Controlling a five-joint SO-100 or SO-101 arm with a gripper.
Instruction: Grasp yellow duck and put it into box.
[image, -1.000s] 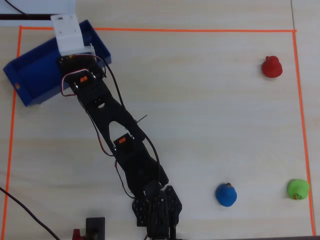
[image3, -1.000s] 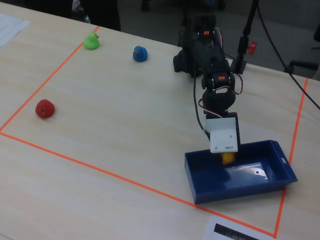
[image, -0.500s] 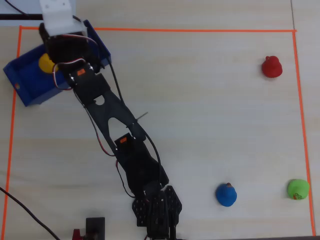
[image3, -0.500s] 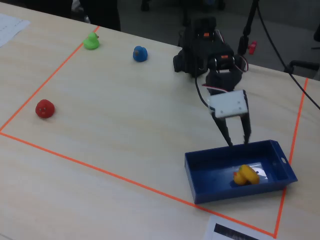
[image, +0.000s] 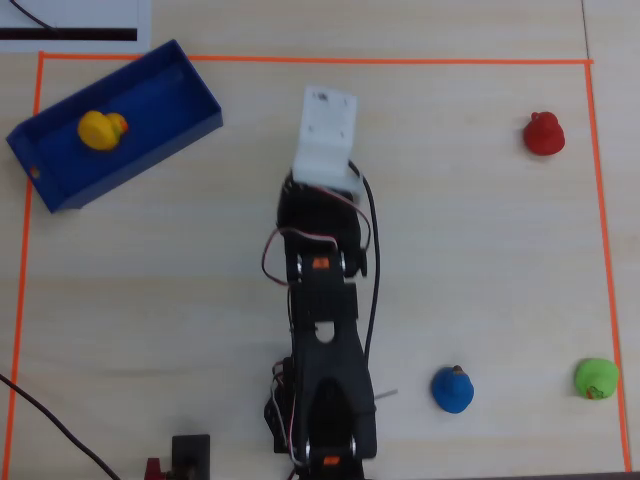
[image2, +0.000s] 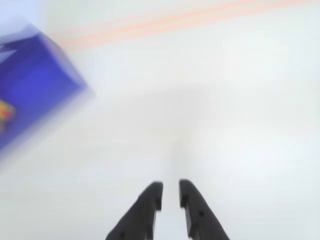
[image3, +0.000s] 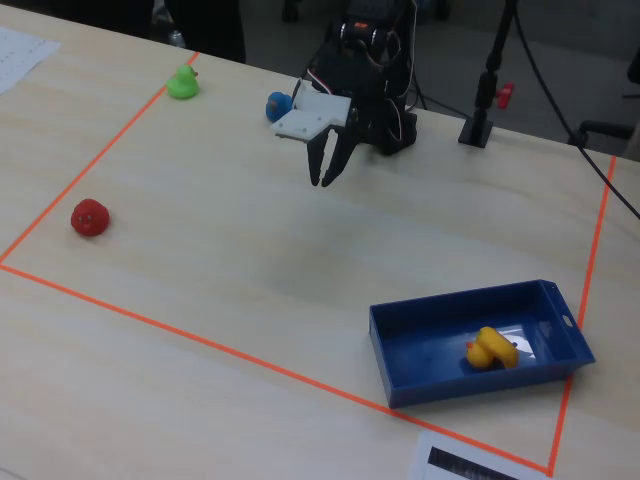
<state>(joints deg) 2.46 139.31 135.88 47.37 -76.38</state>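
Table (image: 470, 250): pale wood-grain surface filling most of all three views, with an orange tape line (image: 320, 61) marking a large rectangle on it.

Arm (image: 325, 340): black, jointed, rising from the bottom centre of the overhead view and reaching toward the middle of the frame; a white block caps its wrist.

Box (image: 160, 110): blue, shallow, rectangular, at the upper left of the overhead view and the lower right of the fixed view (image3: 425, 375), at the tape corner; a blurred blue corner of it shows at the left edge of the wrist view (image2: 35, 85).

Gripper (image3: 326, 181): held over bare table in the upper centre of the fixed view, well apart from the box. In the wrist view (image2: 170, 192) its two dark fingers are nearly closed, with a narrow gap and nothing between them.

Yellow duck (image: 101, 130): lies inside the box, on its floor, toward the end with the small hole; seen likewise in the fixed view (image3: 490, 350).

Red duck (image: 544, 134): upper right of the overhead view.

Blue duck (image: 453, 389): lower right, near the arm's base.

Green duck (image: 597, 378): far lower right, just inside the tape.
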